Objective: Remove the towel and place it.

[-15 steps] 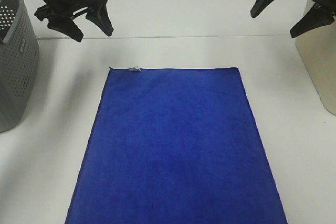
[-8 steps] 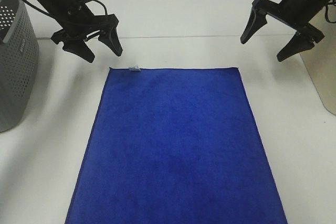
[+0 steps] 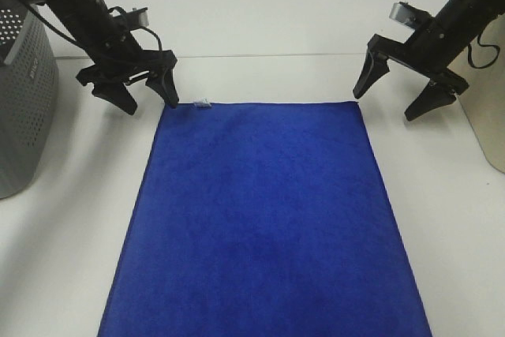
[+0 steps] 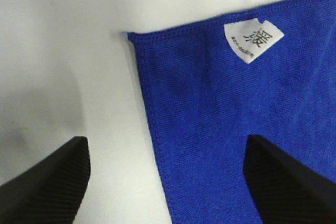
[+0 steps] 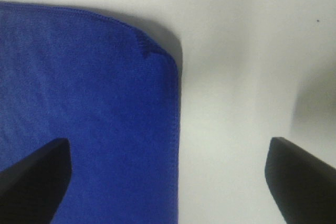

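The royal-blue towel lies flat and spread out on the white table, its near edge cut off by the frame. Its small white tag sits at the far left corner and shows in the left wrist view. My left gripper is open and empty, low over the far left corner, its fingers astride that corner. My right gripper is open and empty, low over the far right corner, one finger over the towel and one over the table.
A grey perforated basket stands at the left edge of the table. A beige container stands at the right edge. The table's far edge runs just behind both grippers.
Both grippers have come down and moved nearer, from above the table's far edge to the towel's two far corners. The towel has not moved.
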`<state>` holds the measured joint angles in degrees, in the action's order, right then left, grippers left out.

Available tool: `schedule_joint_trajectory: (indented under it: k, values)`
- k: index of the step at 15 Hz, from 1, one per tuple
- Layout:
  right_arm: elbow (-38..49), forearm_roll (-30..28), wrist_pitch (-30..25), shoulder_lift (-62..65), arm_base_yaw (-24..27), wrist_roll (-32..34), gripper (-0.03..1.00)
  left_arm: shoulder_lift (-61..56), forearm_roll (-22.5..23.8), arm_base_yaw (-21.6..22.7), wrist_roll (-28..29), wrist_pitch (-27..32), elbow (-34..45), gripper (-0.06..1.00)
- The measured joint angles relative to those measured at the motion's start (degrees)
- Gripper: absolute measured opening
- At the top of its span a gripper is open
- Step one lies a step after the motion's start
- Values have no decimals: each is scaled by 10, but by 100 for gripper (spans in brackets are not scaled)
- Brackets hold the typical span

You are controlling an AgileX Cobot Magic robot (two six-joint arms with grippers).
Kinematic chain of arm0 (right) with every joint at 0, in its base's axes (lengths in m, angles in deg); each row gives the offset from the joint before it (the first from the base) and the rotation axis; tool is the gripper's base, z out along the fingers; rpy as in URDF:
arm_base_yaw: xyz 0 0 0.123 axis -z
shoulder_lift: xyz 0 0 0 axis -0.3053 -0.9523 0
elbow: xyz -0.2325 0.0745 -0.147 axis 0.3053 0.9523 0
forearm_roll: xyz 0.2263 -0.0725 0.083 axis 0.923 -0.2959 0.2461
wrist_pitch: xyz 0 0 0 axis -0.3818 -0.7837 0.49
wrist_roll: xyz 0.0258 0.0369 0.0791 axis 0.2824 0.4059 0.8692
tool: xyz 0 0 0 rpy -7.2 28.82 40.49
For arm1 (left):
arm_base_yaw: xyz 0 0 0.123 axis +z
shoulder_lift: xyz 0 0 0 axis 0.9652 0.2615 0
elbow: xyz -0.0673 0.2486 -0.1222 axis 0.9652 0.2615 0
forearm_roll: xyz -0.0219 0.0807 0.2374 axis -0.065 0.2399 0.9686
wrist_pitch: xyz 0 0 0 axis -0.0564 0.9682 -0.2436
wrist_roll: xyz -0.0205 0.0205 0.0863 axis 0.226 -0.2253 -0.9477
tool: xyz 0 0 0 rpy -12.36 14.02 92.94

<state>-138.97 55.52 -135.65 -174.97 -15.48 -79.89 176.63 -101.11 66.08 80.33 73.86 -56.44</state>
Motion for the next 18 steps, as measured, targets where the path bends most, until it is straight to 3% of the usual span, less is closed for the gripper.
schedule_joint_trajectory:
  k: [5,18]
  values:
    - [-7,-3,22,-30,0,-11,96,3,-7,30,11,-10,-1,74]
    - [-16,1,35,-38,0,-34,95,30,-25,28,2,-9,-4,74]
